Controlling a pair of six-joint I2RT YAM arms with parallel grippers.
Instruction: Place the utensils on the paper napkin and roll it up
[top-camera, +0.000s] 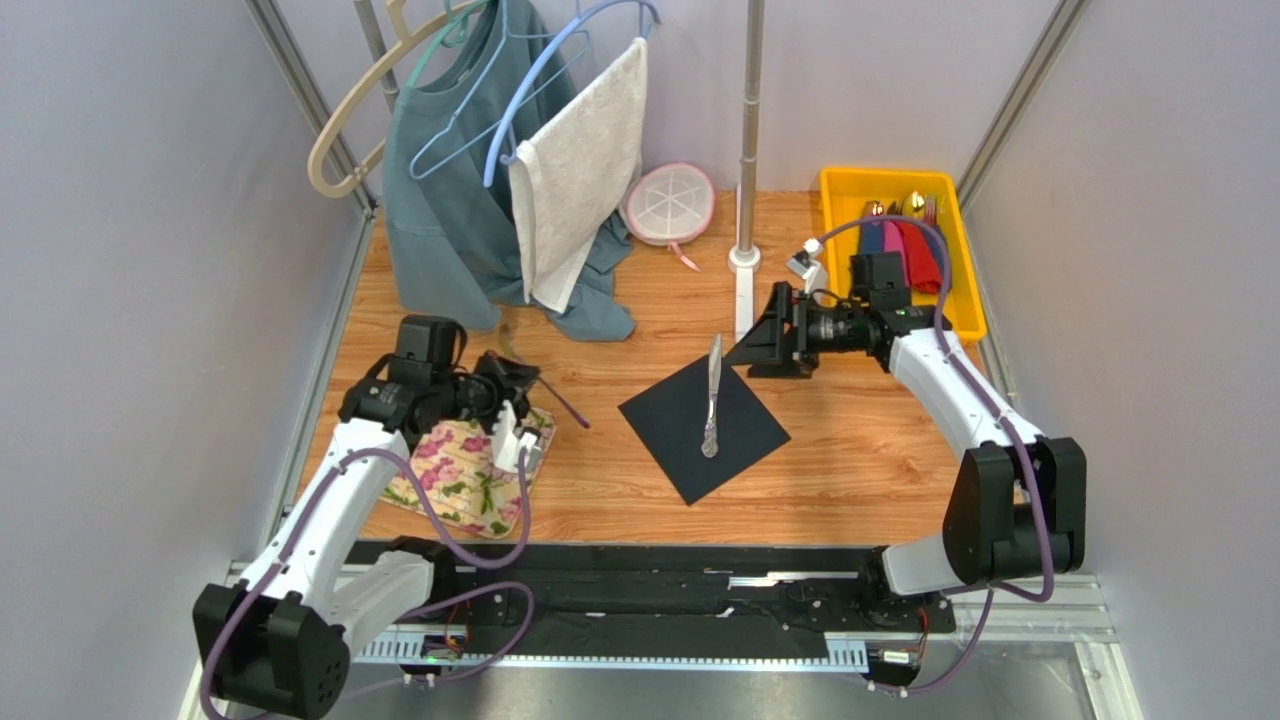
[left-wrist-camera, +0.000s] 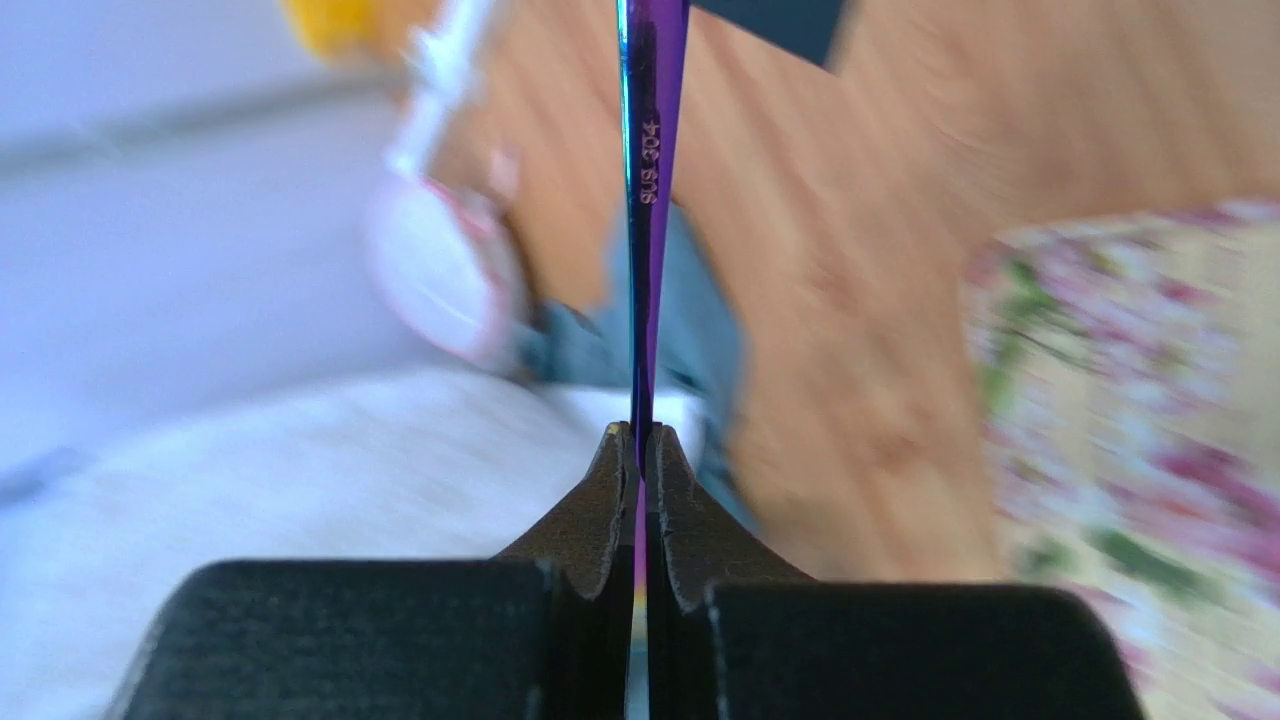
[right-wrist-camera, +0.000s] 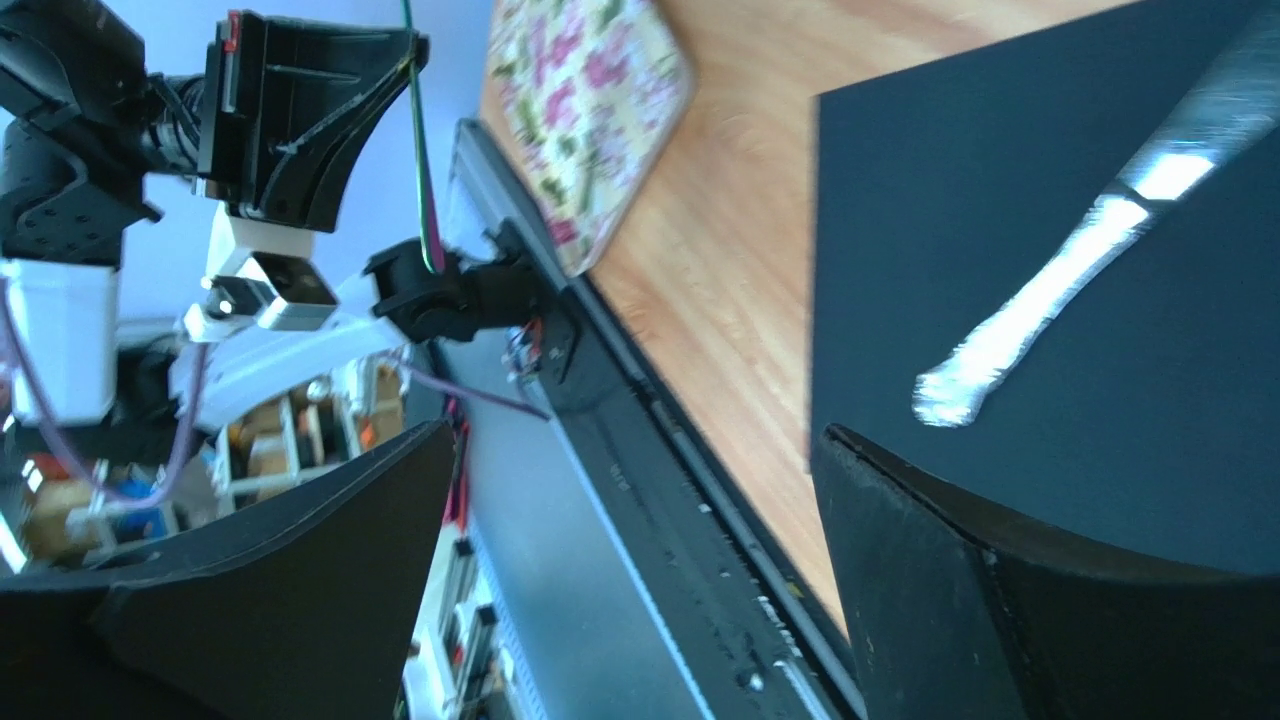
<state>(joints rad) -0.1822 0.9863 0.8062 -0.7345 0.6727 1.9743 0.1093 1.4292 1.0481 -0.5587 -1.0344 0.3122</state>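
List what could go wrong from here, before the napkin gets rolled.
1. The left gripper pinches the slim purple metal utensil edge-on, with most of its length sticking out; it could pivot or slip in transit.
2. The silvery-looking cutlery piece lies loose on the thin black paper napkin; a clumsy set-down may knock it or shift the sheet.
3. The open right gripper sits by the napkin's far corner and might snag it.

The bench (top-camera: 872, 435) is grained wood with a soft sheen. The paper napkin (top-camera: 747, 438) is matt black, and the silver utensil (top-camera: 711, 398) on it is bright, reflective metal. The purple utensil (left-wrist-camera: 649, 225) is glossy iridescent steel, and the left end effector (left-wrist-camera: 642, 444) is matt black plastic. The mat (top-camera: 451, 477) is printed cloth, the towel (top-camera: 579, 173) rough-woven.
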